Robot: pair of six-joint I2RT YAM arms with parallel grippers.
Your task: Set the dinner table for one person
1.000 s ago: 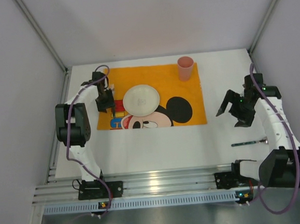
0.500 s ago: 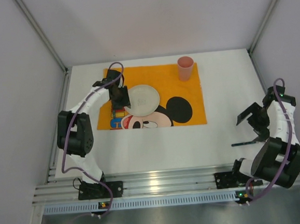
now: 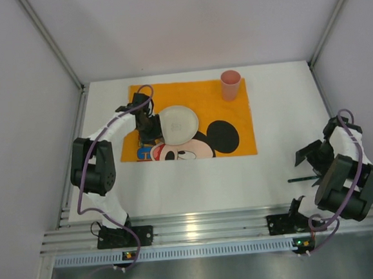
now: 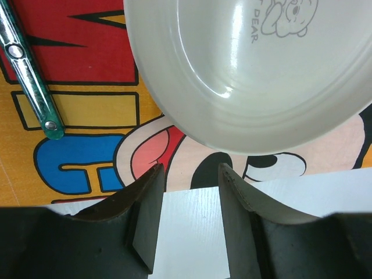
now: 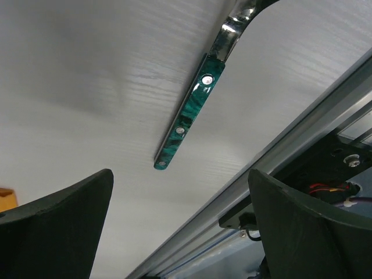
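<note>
Dinner table (image 3: 196, 177): utensil (image 5: 189, 113) lies near rail (image 5: 290, 145); right gripper (image 5: 180, 174) seemingly apart.

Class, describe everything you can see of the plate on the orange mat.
The plate is round, off-white and glossy, with a raised rim and a shallow well bearing a faint bear drawing and the word DEAR. It is empty and sits on the orange mat, covering part of the cartoon mouse's face. The left end effector hovers open beside its edge, apparently not touching it.
</note>
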